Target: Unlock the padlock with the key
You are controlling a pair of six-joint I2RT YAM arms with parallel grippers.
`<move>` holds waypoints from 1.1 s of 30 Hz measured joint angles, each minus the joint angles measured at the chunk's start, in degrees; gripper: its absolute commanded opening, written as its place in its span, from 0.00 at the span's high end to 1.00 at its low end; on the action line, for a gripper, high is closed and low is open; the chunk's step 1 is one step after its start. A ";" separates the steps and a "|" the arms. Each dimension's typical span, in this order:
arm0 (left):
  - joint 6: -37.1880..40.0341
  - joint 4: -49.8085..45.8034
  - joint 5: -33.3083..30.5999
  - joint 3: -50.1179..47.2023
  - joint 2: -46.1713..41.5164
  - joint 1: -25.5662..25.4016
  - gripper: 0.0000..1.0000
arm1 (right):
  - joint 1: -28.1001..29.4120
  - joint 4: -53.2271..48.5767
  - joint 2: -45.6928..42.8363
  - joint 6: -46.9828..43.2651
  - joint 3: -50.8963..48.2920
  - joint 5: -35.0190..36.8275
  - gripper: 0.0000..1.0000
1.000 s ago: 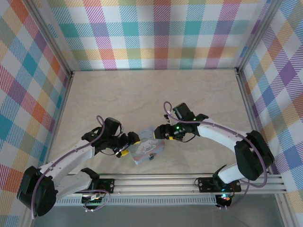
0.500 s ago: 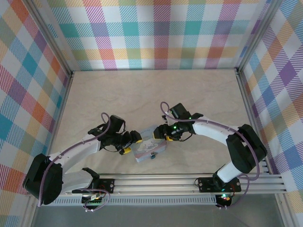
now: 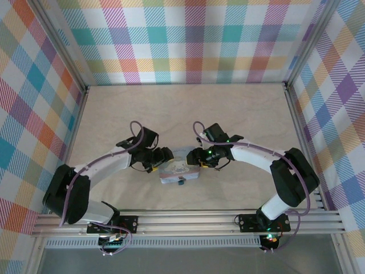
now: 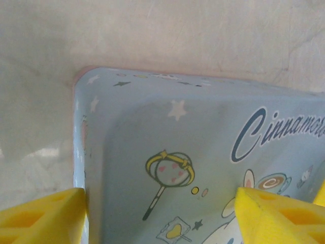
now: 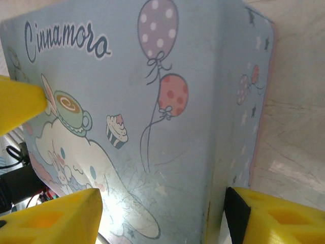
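- The padlock (image 3: pixel 180 182) is a small teal speck at the lower edge of the tin (image 3: pixel 178 169), low centre of the top view. It seems to hang from the tin's front, but it's too small for you to be sure.
- The key is too small to make out, so you can't tell where it lies.
- Your left end effector (image 3: pixel 161 162) sits at the tin's left end and your right end effector (image 3: pixel 194 162) at its right end, both just above the padlock in the frame.
- In each wrist view the yellow fingers (image 4: pixel 40 216) stand apart. One is beside the tin's side wall and the other over the printed lid. You can't tell whether either end effector is pinching the tin or only straddling it.
- This looks like a setup step: you're steadying or squaring the tin, and no key work has begun.
- Next you'll likely need to find the key and take it in a fine pinch with one end effector. Use the other to keep the padlock from swinging, then line the key up with the keyhole.
- Beyond the arms, the bench (image 3: pixel 171 108) runs bare to the checked cloth wall.
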 measured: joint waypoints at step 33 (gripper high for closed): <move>10.62 10.58 -0.42 23.71 25.29 6.86 0.25 | -5.92 5.22 8.31 0.68 6.88 2.25 0.31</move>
